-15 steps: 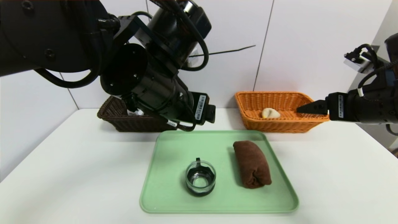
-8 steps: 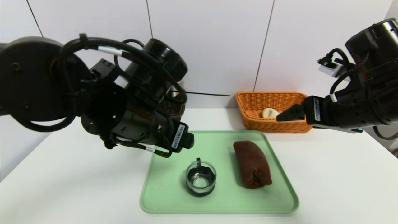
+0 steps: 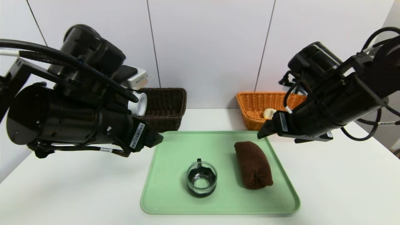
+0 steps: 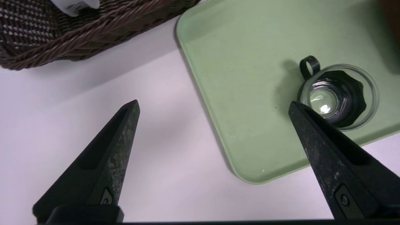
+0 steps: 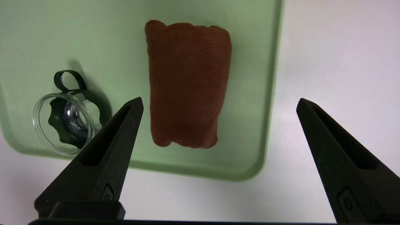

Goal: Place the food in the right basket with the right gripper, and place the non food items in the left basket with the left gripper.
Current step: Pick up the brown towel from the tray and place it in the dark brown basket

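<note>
On the green tray (image 3: 168, 200) we see two things left: a brown rolled cloth (image 3: 253, 165) lying on its right half, and a small clear glass jar (image 3: 201, 178) with a black base and a black loop, standing upright near the middle. The two are apart, with bare tray between them.

Behind the tray, the dark brown basket (image 3: 165, 106) sits at the left rear of the white bench (image 3: 62, 187), with a white object (image 3: 138, 103) at its edge, partly hidden by the arm. The orange basket (image 3: 253, 106) sits at the right rear and holds a pale, rounded piece of food (image 3: 268, 113).

Our left gripper (image 4: 212, 106) hangs above the bench just off the tray's left edge, jaws spread wide and empty, the jar near one tip. Our right gripper (image 5: 218, 103) hangs over the tray's right side, above the cloth, jaws also wide apart and holding nothing.
</note>
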### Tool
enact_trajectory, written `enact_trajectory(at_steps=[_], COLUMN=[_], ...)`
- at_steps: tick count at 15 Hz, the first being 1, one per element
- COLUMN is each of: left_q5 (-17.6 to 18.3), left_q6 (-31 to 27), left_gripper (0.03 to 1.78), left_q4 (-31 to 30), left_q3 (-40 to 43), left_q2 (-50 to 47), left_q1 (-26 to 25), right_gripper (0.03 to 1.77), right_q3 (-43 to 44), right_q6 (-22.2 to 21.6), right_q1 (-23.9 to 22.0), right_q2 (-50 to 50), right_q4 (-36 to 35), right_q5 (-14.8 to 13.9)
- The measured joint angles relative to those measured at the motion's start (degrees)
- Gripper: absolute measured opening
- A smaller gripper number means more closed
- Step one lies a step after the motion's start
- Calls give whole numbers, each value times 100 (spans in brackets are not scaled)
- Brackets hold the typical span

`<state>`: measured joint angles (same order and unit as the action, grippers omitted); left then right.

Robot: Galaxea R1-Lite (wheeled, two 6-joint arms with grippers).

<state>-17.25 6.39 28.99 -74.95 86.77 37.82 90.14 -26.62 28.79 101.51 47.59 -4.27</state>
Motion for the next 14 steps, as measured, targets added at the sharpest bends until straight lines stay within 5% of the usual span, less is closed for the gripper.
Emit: enact_trajectory(at_steps=[14], left_q5=[-46], left_q6=[28], left_gripper=[169], left_q4=[-41], left_q3=[734], left_q2=[-692], left_q1=[-827], right_gripper=[170], right_q3=[327], right_q6=[13], right_q1=[441], right_q2=[1359], right_q4=[0], right_q5=[-184])
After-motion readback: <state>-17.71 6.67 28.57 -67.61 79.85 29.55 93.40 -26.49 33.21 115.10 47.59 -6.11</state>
